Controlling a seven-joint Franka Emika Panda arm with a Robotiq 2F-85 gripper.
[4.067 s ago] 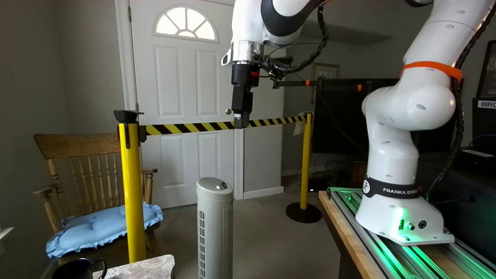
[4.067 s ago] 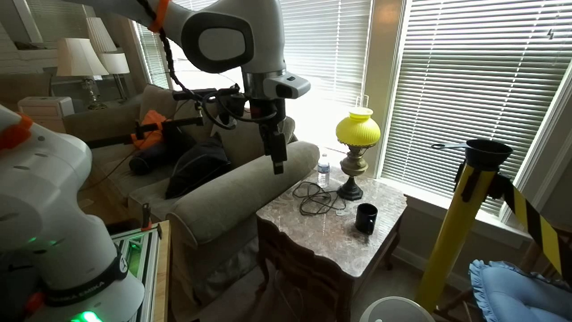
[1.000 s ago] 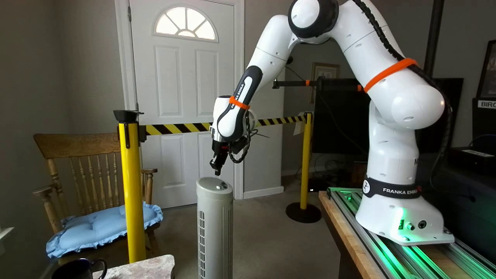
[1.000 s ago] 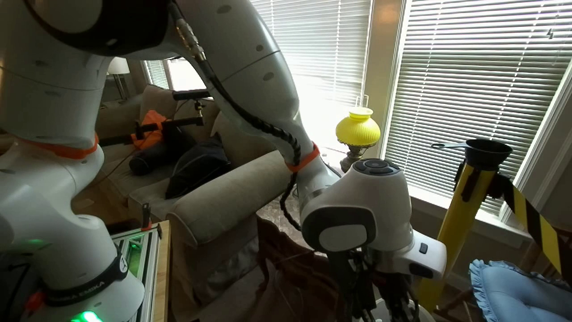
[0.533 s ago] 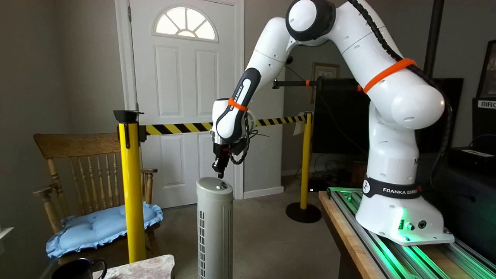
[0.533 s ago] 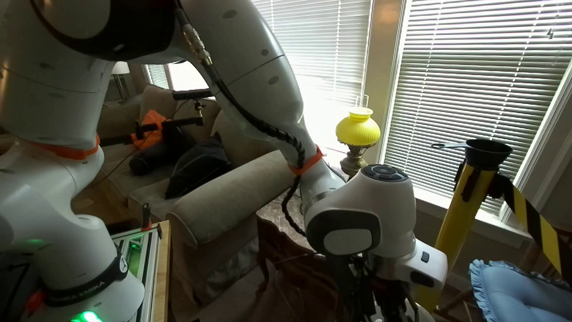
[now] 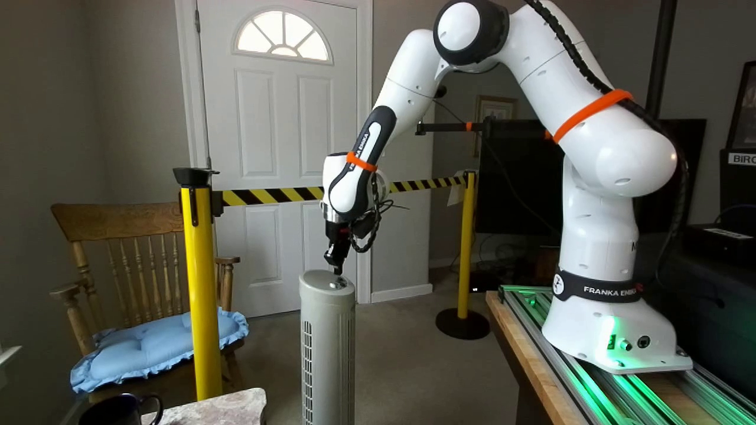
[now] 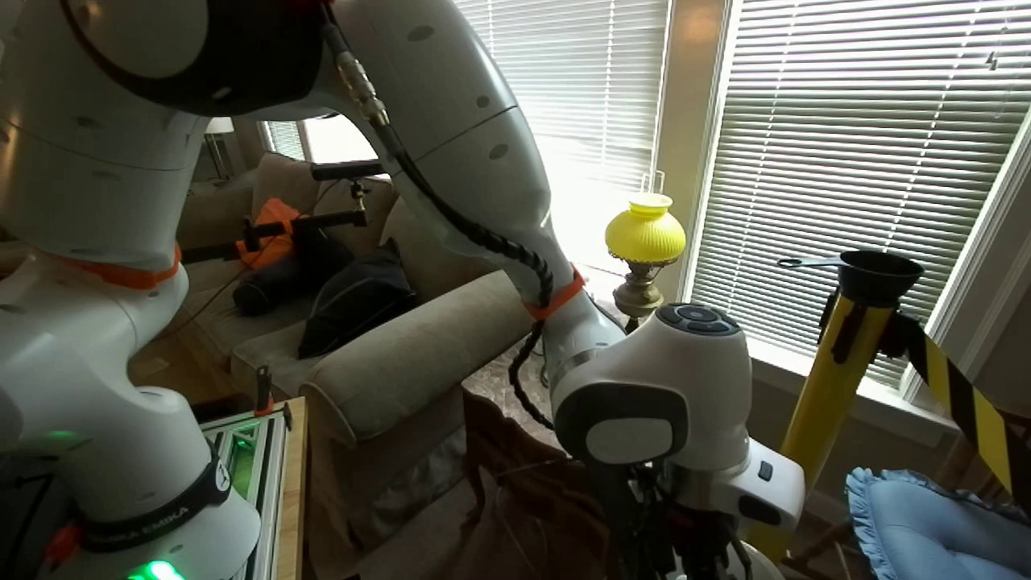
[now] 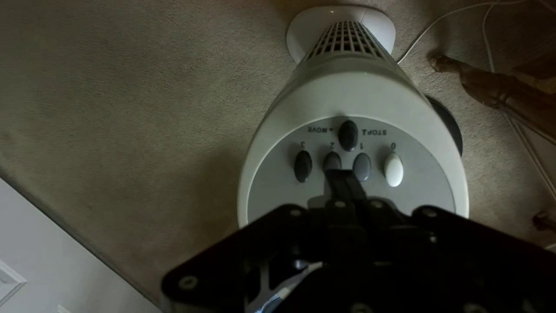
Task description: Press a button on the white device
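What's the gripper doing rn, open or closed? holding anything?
Gripper: closed, holding nothing; tips at button 2 on the white tower fan in the wrist view, contact can't be told.

The white device (image 9: 352, 104) reads 0–3, STOP, MOVE; the arm (image 7: 602, 171), FRANKA EMIKA; a label (image 7: 742, 158), BIR….

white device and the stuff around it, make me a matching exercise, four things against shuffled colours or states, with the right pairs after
Things
1. button marked 0
2. button marked 1
3. seat cushion
4. tool

Colours or states
A. blue
B. shut
C. grey
D. white

Pairs: 1-D, 2-C, 3-A, 4-B
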